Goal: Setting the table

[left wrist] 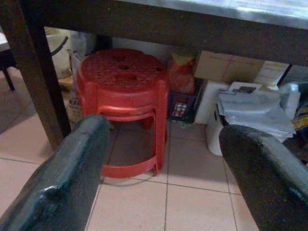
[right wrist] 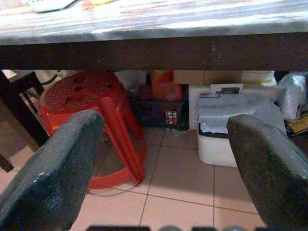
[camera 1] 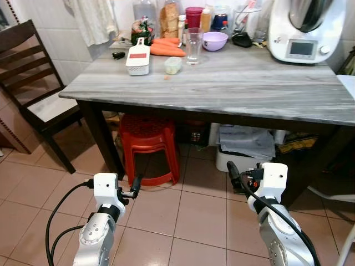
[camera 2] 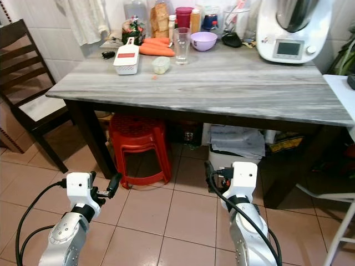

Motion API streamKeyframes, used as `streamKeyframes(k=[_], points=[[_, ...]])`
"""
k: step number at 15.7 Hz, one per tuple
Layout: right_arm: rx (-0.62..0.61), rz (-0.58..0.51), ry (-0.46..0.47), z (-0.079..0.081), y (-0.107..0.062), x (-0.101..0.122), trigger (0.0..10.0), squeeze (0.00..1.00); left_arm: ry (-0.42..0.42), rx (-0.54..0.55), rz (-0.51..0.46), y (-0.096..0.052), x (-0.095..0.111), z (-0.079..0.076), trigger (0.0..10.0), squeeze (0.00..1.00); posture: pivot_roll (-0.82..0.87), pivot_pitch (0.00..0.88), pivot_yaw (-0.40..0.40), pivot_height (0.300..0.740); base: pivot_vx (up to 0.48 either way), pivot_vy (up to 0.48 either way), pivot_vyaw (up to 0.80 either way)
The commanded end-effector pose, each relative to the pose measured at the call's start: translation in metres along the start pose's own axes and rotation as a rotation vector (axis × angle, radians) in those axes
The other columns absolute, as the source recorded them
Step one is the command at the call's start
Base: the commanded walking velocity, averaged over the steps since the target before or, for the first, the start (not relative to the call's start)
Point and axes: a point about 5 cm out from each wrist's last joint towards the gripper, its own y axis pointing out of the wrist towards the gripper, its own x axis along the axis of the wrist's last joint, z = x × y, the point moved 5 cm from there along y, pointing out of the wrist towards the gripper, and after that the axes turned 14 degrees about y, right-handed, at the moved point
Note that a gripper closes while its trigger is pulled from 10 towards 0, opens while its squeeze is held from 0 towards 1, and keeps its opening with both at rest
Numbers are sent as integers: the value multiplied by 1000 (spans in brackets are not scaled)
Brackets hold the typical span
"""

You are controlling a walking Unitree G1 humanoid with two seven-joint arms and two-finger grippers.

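Both arms hang low before the grey table [camera 1: 233, 88], the left gripper [left wrist: 159, 173] and right gripper [right wrist: 163, 168] spread wide, grasping nothing. A clear glass [camera 1: 194, 45] stands near the table's far edge, beside carrots [camera 1: 166, 49] and what looks like a white grater [camera 1: 138, 59]. A red stool [camera 1: 147, 144] sits underneath.

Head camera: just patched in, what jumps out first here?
A grey marble-look table spans the view, with things crowded along its far edge: carrots, an empty glass, a purple bowl and a white kitchen machine. A red plastic stool sits beneath it. Left gripper and right gripper hang low over the floor tiles, both open.
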Motion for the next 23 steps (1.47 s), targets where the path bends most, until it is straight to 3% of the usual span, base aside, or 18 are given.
streamKeyframes(k=[1,10,23], points=[[6,-4,11,2,2,3,10000,0,15,8,8,1,0,4,10000,0,-48,0,51,740,0,0,0],[-12,-8,30,-1,3,3,10000,0,23,11,13,2,0,6,10000,0,-46,0,60,740,0,0,0],[-31,-23,29,-5,4,5,10000,0,32,10,19,6,0,7,10000,0,-52,0,71,740,-256,0,0]])
